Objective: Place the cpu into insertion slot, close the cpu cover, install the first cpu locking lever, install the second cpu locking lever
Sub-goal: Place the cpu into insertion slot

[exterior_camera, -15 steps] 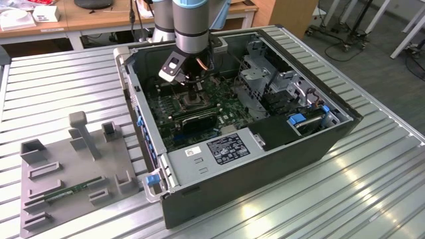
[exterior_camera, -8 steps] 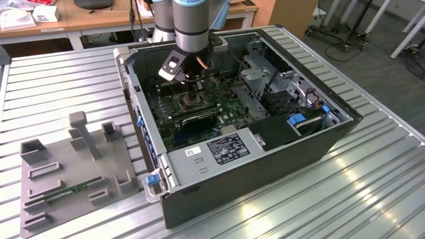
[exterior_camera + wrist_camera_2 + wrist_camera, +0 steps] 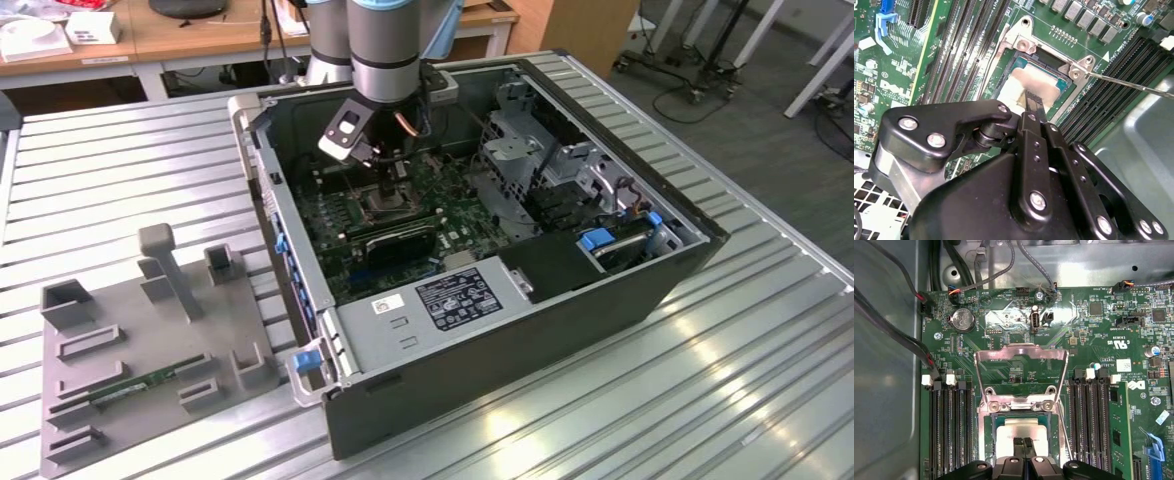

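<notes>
The cpu cover [image 3: 1021,371] is seen raised open in the first wrist view, with the cpu [image 3: 1021,430] laid in the insertion slot [image 3: 985,432]; the gripper [image 3: 1022,442], its fingertips pressed together, is rested on it, and the cpu's near edge is hidden. A thin lever [image 3: 1134,86] is shown in the second wrist view

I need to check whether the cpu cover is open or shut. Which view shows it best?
The first wrist view: the cpu cover stands swung open, its whole frame visible beyond the cpu. The second wrist view shows its hinged edge; in the exterior view the gripper mostly hides it.
</notes>
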